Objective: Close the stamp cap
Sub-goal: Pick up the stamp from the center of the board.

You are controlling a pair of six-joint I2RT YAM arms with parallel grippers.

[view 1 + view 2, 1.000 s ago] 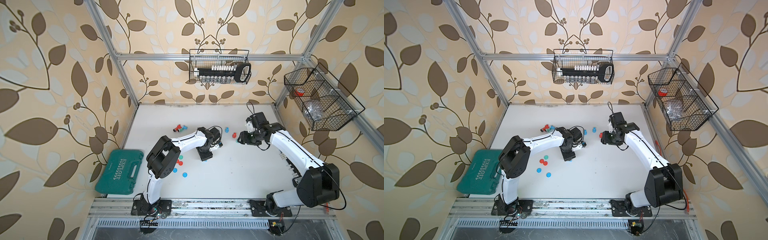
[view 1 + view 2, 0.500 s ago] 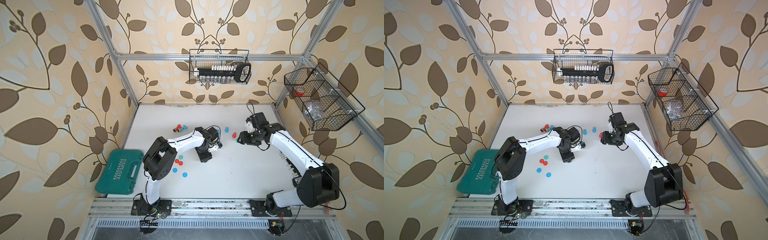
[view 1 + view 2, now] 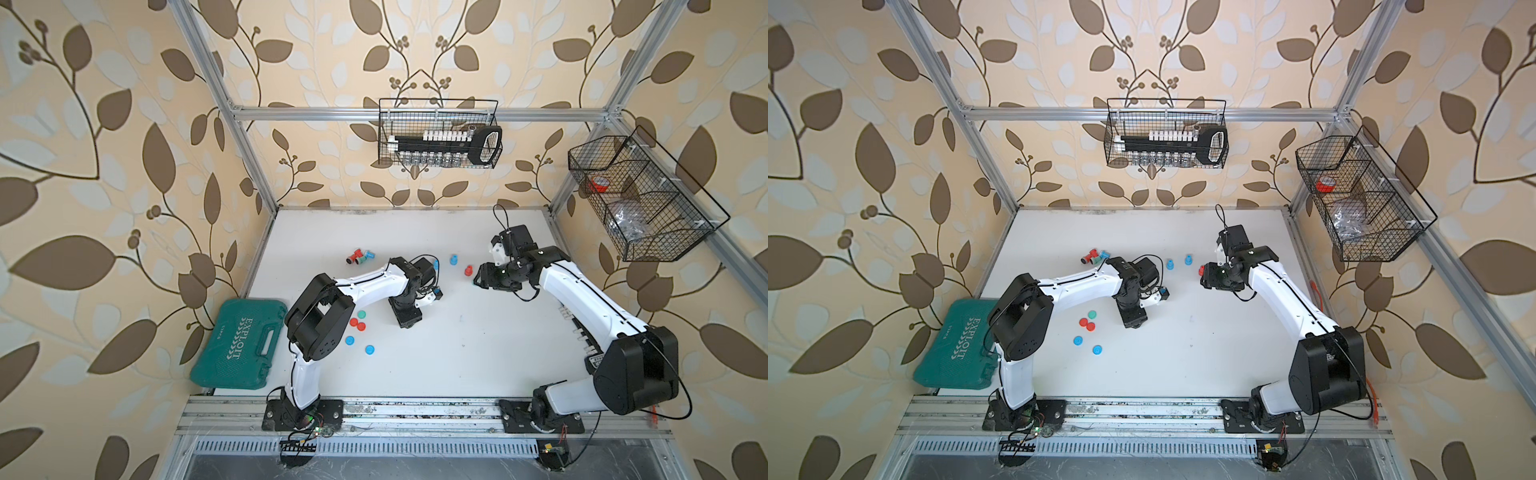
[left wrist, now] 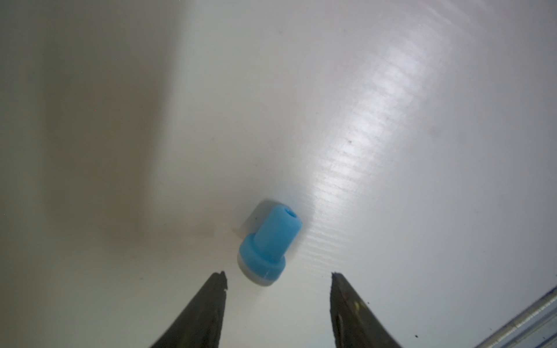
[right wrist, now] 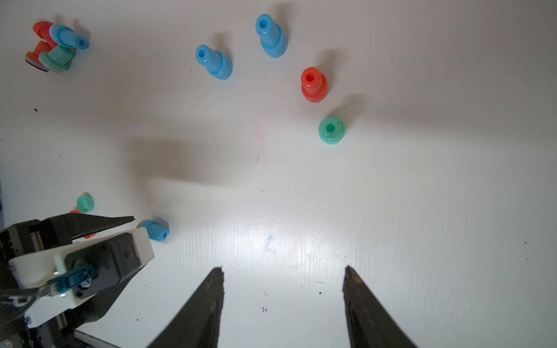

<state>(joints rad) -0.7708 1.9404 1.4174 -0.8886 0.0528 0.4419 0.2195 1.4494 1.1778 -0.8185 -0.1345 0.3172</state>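
A blue stamp [image 4: 269, 247] lies tilted on its side on the white table, its white-rimmed base turned toward my left gripper [image 4: 278, 275]. That gripper is open and the stamp sits just beyond its fingertips, touching neither. The right wrist view shows the same stamp [image 5: 155, 230] beside the left gripper's finger [image 5: 120, 220]. In both top views the left gripper [image 3: 409, 324] hides the stamp. Loose caps lie left of it: blue [image 3: 369, 349], red [image 3: 360, 327] and green [image 3: 360, 314]. My right gripper [image 5: 284, 268] is open over bare table, with nothing between its fingers.
Several capped stamps stand upright: two blue [image 5: 215, 61] [image 5: 271, 36], a red [image 5: 313, 84] and a green [image 5: 331, 130] close to the right gripper [image 3: 484, 279]. A heap of lying stamps [image 3: 359, 257] is at the back left. A green tool case [image 3: 239, 345] sits off the table's left edge.
The left arm's elbow has swung to the left while its gripper stayed over the same spot, its jaws narrowing slightly. The right arm has not moved.
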